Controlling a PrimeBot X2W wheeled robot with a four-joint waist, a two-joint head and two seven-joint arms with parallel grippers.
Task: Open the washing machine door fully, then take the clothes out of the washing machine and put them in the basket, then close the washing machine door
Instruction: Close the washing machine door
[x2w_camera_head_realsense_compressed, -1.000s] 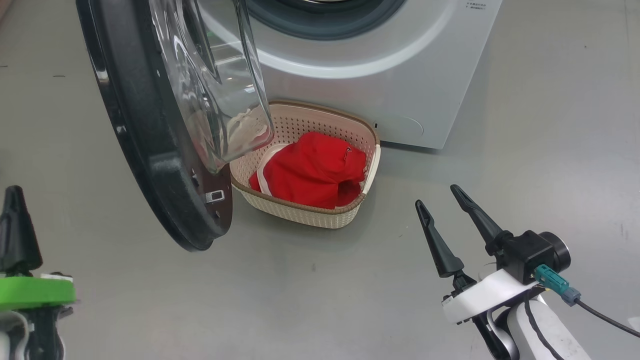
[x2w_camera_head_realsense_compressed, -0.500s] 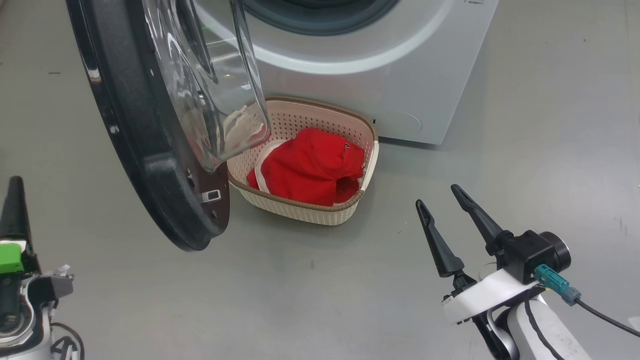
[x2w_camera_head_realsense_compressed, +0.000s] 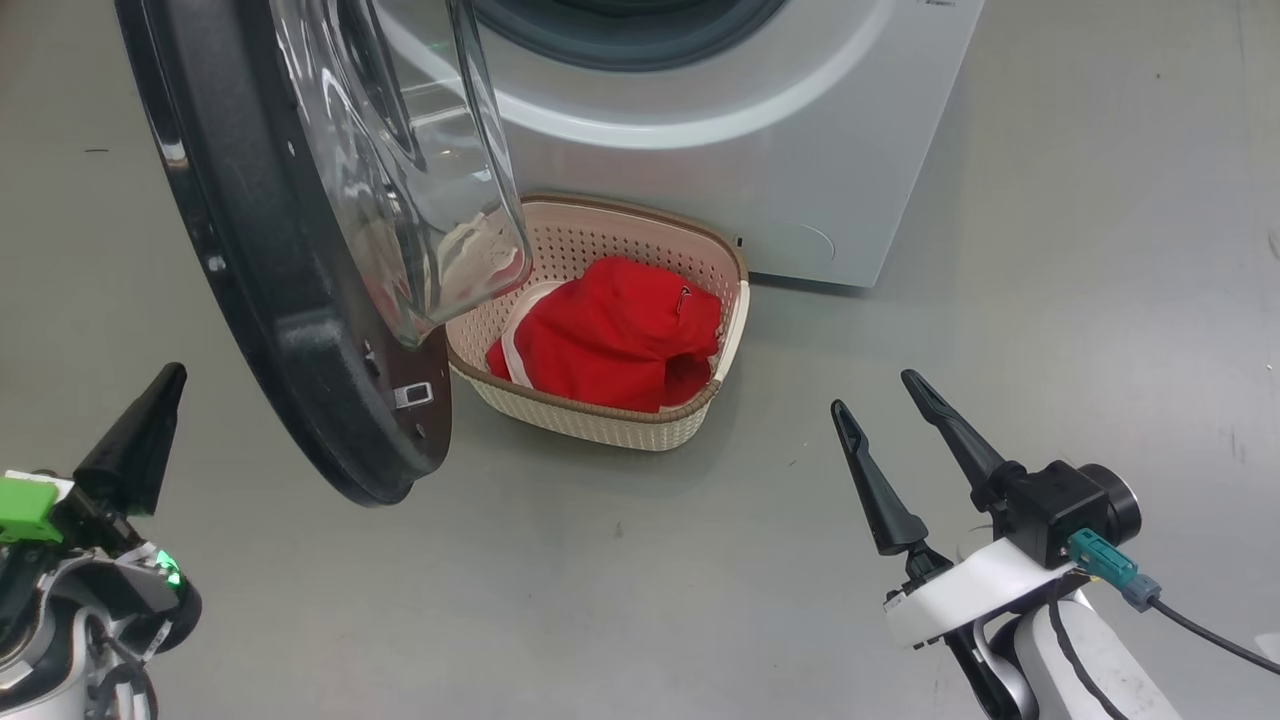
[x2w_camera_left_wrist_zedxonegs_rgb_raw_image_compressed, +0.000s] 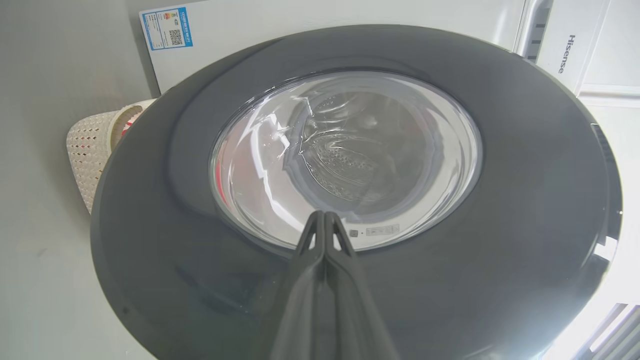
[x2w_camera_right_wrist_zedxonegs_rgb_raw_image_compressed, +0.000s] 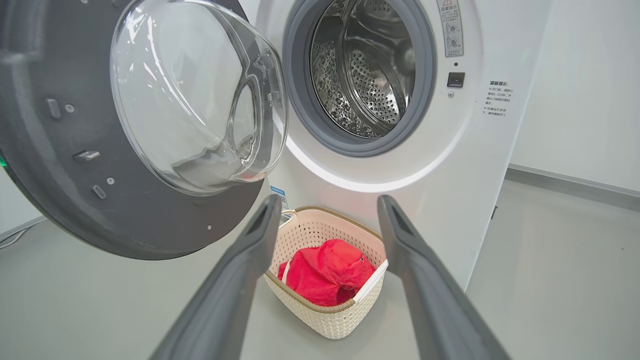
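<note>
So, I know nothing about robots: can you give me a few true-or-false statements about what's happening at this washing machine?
1. The red clothes lie in the basket. True.
2. The washing machine door is shut. False: it stands open.
3. The right gripper is open and holds nothing. True.
4. The left gripper grips the clothes. False: it is shut on nothing, near the door.
5. The basket stands on top of the washing machine. False: it stands on the floor in front of it.

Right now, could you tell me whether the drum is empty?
Empty, as far as visible: bare perforated steel inside the drum, and the red clothes lie in the basket.
</note>
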